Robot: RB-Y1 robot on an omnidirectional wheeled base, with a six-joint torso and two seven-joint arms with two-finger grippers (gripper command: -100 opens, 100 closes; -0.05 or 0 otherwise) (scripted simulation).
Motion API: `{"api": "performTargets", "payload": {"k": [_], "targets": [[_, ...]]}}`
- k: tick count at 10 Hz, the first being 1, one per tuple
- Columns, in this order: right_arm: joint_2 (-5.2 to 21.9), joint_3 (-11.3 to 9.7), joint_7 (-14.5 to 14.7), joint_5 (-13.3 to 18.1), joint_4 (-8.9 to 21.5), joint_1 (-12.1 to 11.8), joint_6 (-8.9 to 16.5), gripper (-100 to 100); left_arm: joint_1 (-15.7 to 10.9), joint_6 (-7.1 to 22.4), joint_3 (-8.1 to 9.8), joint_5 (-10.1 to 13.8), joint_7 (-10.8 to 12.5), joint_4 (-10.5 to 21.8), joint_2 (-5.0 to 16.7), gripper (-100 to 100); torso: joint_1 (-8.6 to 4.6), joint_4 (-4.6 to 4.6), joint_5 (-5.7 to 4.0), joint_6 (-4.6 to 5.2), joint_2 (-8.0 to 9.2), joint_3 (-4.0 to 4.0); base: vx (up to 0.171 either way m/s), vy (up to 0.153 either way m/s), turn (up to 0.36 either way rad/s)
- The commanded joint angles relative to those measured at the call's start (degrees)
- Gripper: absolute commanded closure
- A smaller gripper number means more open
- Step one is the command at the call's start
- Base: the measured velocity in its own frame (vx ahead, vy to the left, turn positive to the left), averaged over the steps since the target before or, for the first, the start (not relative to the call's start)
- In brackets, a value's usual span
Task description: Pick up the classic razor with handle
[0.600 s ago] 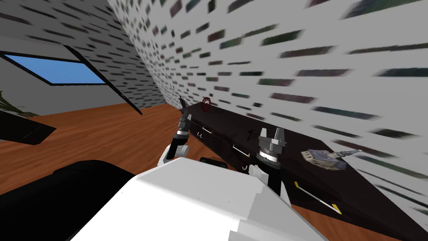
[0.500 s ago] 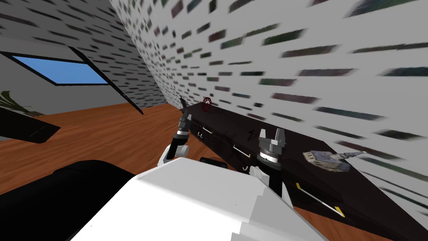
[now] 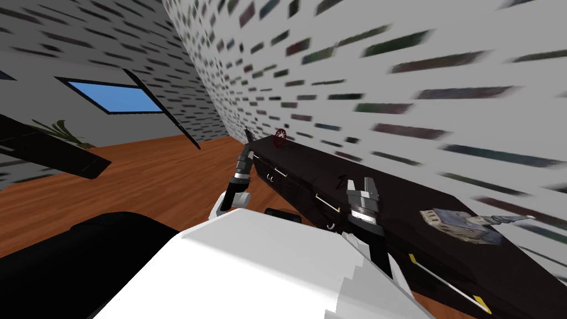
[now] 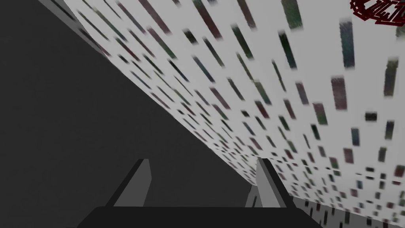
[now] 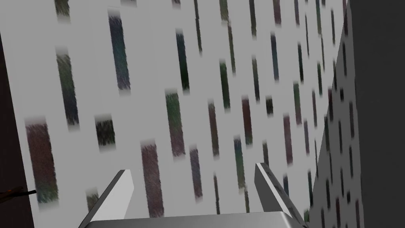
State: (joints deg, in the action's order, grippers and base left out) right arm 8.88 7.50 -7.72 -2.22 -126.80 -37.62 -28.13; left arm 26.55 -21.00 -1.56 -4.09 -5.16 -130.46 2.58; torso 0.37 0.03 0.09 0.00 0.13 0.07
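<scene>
On the dark dresser (image 3: 398, 191), small dark razor (image 3: 462, 226), near my right gripper; left gripper (image 4: 202, 159) and right gripper (image 3: 360, 183) open.

Left pincer (image 4: 202, 160) stands spread wide, holding nothing.

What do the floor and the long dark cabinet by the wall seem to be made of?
Floor: probably wood, judging by its warm brown colour and streaky grain; the finish is rather matt.
Cabinet: plain near-black with a faint sheen. The material is unclear, perhaps dark lacquered wood.
</scene>
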Motion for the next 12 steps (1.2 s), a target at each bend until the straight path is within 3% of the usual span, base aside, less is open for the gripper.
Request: {"api": "performTargets", "payload": {"k": [1, 4, 7, 9, 10, 12], "targets": [[1.4, 1.4, -0.49, -0.55, 0.26, -2.86, 2.15, -100, 0.0, 0.0, 0.0, 0.0, 0.0, 0.0, 0.0, 0, 0.0, 0.0, 0.0, 0.0, 0.0, 0.0, -0.012, 0.108, 0.143], [4.25, 4.94, -1.71, -2.01, 1.18, -8.44, 6.25, -100, 0.0, 0.0, 0.0, 0.0, 0.0, 0.0, 0.0, 0, 0.09, 0.0, 0.02, 0.0, 0.02, 0.01, -0.03, 0.126, 0.177], [5.2, 6.21, -2.14, -2.54, 1.47, -11.17, 7.74, -100, 0.0, 0.0, 0.0, 0.0, 0.0, 0.0, 0.0, 0, -0.08, 0.0, -0.01, 0.0, 0.0, 0.0, -0.013, 0.074, 0.078], [7.24, 8.81, -2.99, -3.62, 1.97, -14.97, 10.88, -100, 0.0, 0.0, 0.01, 0.0, 0.0, 0.0, 0.0, 0, -0.13, 0.0, -0.03, -0.01, -0.03, -0.02, -0.012, 0.092, 0.17], [7.24, 8.81, -2.99, -3.62, 1.97, -15.75, 10.88, -100, 0.0, 0.0, 0.0, 0.0, 0.0, 0.0, 0.0, 0, -0.02, 0.0, 0.0, -0.01, 0.0, 0.0, -0.011, 0.079, 0.064], [9.56, 11.39, -3.8, -4.69, 2.34, -19.47, 14.23, -100, 0.0, 0.0, 0.01, 0.0, 0.0, 0.0, 0.01, 0, -0.14, 0.0, -0.02, 0.0, -0.03, -0.01, -0.007, 0.077, 0.188]]}}
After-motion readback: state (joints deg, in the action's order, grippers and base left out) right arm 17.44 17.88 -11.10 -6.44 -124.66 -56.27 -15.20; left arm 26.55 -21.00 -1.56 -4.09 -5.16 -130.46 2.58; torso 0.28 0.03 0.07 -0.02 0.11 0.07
